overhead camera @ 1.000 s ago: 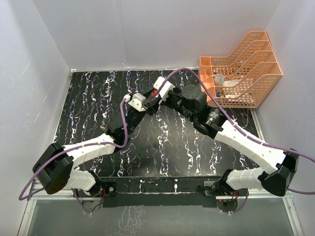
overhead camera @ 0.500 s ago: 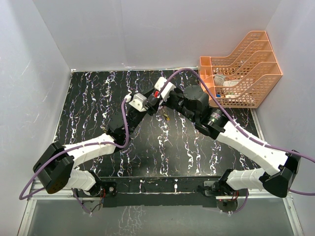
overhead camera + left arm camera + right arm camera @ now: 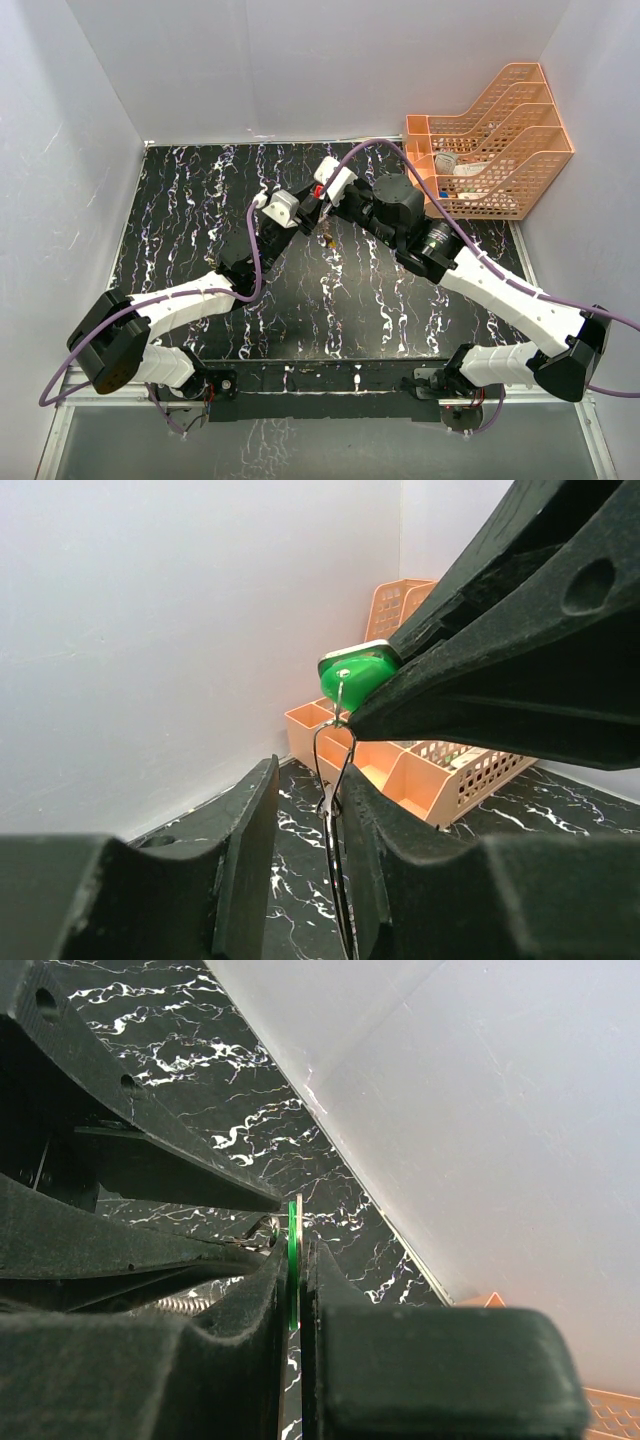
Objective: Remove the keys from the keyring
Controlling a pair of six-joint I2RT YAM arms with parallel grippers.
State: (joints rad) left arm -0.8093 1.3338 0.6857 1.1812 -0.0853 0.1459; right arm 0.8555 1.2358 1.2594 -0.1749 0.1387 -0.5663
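Grips the green-headed key (image 3: 358,675) flat in the right pincer (image 3: 297,1252), clenched tight, up above the black marbled table (image 3: 180,220). Dangles the keyring (image 3: 334,780) from that key's hole, edge-on, straight down between the fingers (image 3: 250,860) of the left pincer (image 3: 310,815). Has the left pincer released, fingers apart either side of the wire, gap showing.

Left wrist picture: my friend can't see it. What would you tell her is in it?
A green key is pinched tight by the black right gripper. A thin wire ring hangs from the key into the open gap between the fingers of the left gripper. An orange rack stands on the black table behind.
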